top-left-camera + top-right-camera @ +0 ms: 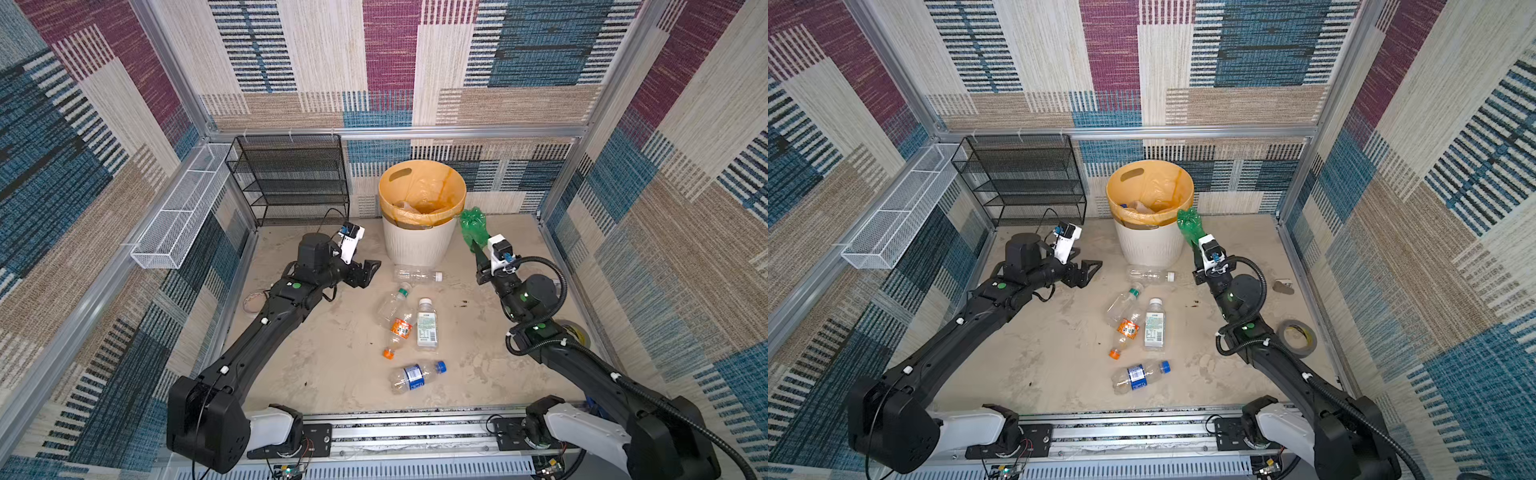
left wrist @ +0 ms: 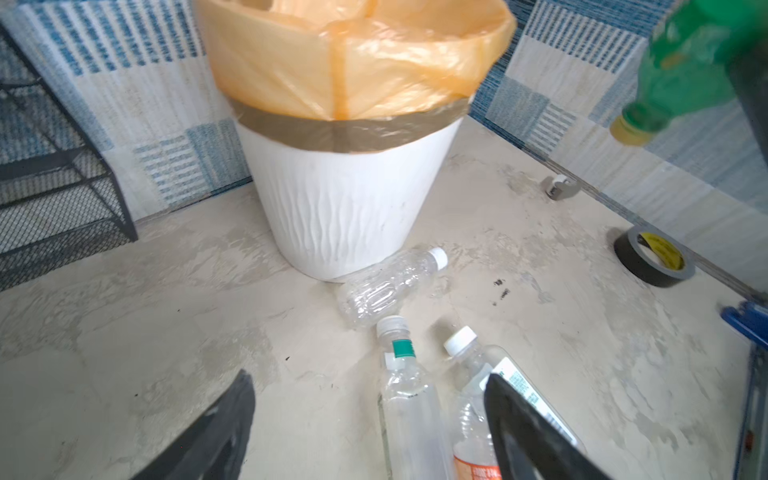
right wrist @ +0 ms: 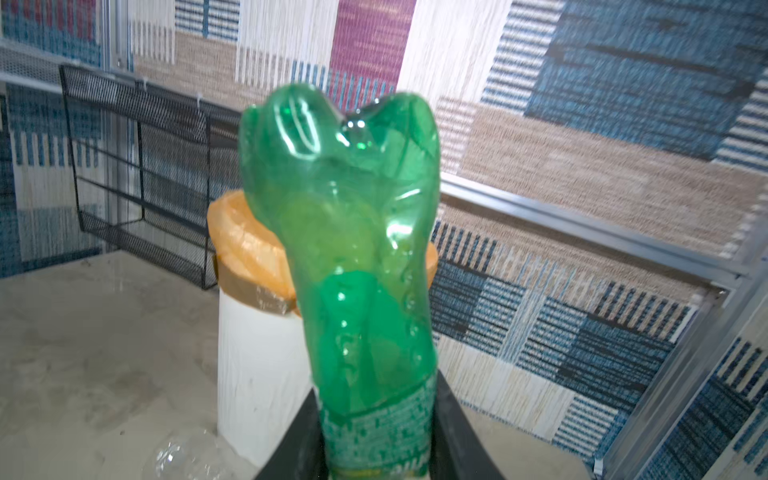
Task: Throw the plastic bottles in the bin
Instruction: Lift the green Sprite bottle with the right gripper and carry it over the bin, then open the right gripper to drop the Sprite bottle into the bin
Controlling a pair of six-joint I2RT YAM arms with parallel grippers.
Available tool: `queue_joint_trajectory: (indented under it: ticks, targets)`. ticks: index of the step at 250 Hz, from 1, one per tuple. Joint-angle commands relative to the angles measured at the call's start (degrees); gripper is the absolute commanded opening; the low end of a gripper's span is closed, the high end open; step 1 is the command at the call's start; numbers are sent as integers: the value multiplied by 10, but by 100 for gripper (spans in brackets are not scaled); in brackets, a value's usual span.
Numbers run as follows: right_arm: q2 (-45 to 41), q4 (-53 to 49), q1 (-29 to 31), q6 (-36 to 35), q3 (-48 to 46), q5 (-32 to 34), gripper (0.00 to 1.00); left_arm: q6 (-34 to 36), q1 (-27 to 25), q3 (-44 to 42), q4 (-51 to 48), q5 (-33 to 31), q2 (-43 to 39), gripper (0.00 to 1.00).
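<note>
Right claw (image 3: 374,440) around half-hidden green bottle (image 3: 353,249)

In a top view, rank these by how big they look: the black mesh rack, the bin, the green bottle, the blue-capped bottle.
1. black mesh rack
2. bin
3. green bottle and blue-capped bottle: about alike. The green one is held up nearer the camera, so I won't rank them.

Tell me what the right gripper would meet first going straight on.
Probably the rim of the bin: the right gripper, shut on the green bottle, points there, though depth is unclear.
</note>
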Motion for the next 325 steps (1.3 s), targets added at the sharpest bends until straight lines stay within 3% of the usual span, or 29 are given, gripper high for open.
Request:
queue_joint_trajectory:
  ticks: [1, 46, 110, 163, 196, 227, 240, 274, 300, 325]
  targets:
    - [-23, 92, -1, 15, 12, 12, 30, 60, -24, 19, -71, 7, -14, 87]
    - [-61, 184, -2, -2, 13, 4, 31, 80, -65, 13, -138, -34, -53, 88]
    - [-106, 310, -2, -50, -6, -9, 31, 46, -87, -16, -122, -65, -95, 88]
    - [-103, 310, -3, -88, 26, -29, 32, 29, -115, -31, -109, -75, -97, 89]
    - [20, 186, -5, -32, 181, -58, 33, 26, -146, -38, -101, -96, -94, 89]
    - [236, -174, -6, 27, 501, -106, 39, 32, -175, -39, -109, -117, -94, 89]
    - [304, -261, -9, 45, 593, -92, 44, 40, -186, -35, -124, -128, -97, 89]
    - [360, -309, -50, 119, 650, -140, 84, 50, -200, -38, -169, -129, -112, 89]
    - [349, -306, -65, 133, 637, -141, 93, 54, -209, -35, -207, -106, -112, 91]
    - [317, -290, -76, 134, 599, -127, 95, 55, -228, -22, -246, -80, -92, 93]
